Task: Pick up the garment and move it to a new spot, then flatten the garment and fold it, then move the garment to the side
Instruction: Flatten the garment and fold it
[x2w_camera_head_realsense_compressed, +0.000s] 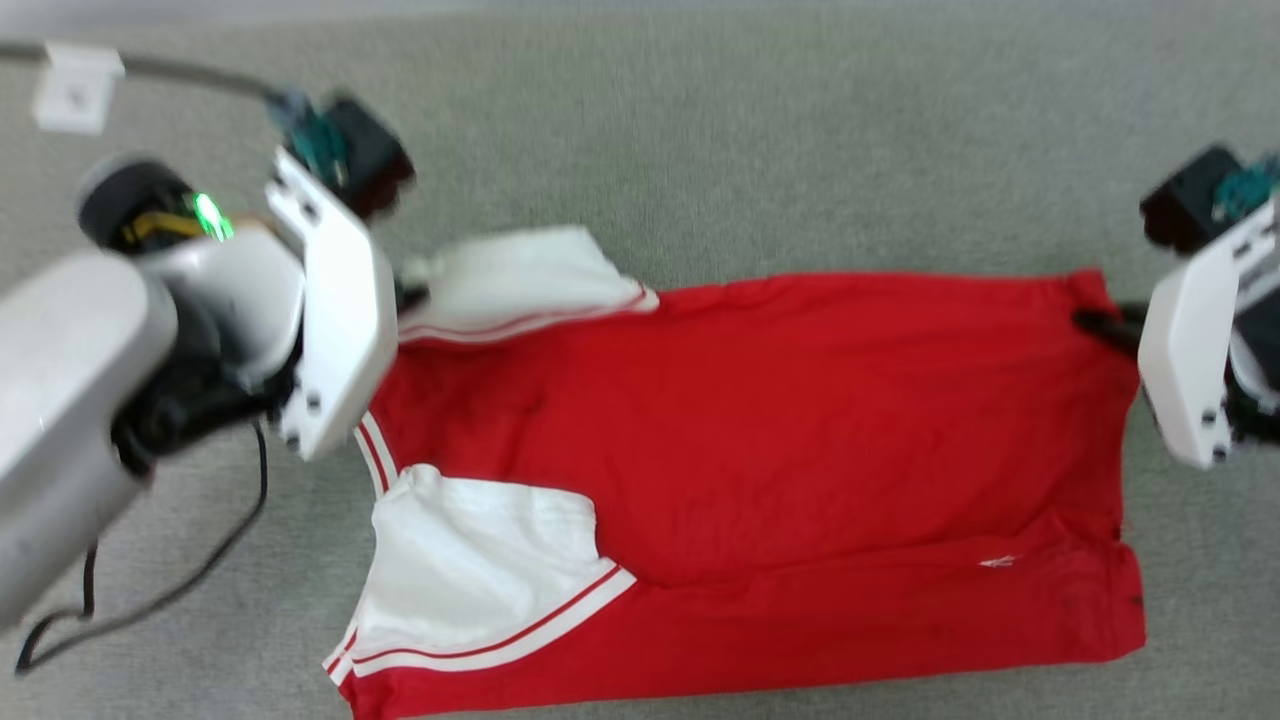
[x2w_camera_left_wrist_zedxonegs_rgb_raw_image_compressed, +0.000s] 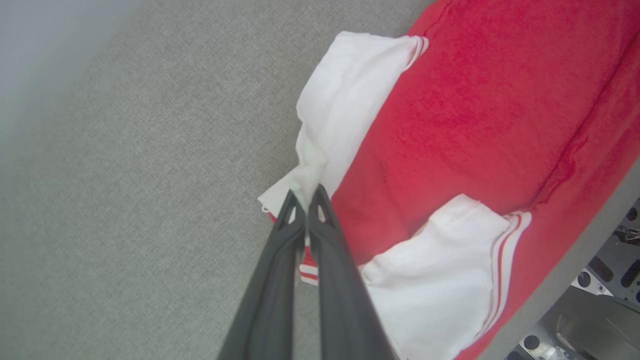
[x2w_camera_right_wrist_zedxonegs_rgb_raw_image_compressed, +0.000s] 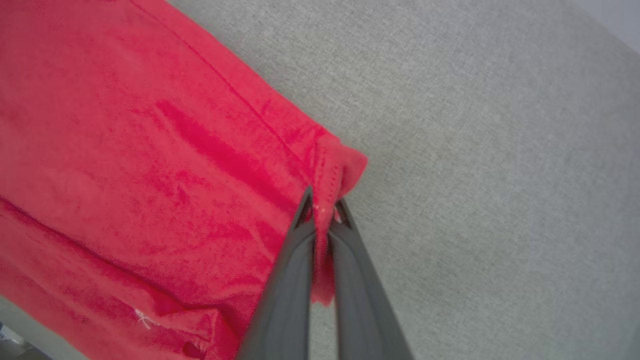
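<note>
We note the garment (x2w_camera_head_realsense_compressed: 760, 430) spread on the grey surface (x2w_camera_head_realsense_compressed: 700, 120) (bare room on the far side). The left gripper (x2w_camera_left_wrist_zedxonegs_rgb_raw_image_compressed: 306, 197) pinches its white sleeve edge, the right gripper (x2w_camera_right_wrist_zedxonegs_rgb_raw_image_compressed: 322, 205) its red hem corner.

Open surface (x2w_camera_head_realsense_compressed: 760, 130) past garment (x2w_camera_head_realsense_compressed: 800, 420); prob. cable (x2w_camera_head_realsense_compressed: 175, 592) L.

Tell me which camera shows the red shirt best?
The head view: the shirt lies almost fully visible, both sleeves included. The left wrist view shows its sleeve end, the right wrist view its hem corner.

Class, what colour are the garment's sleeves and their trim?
White sleeves, red-and-white striped trim; best in the head view.
</note>
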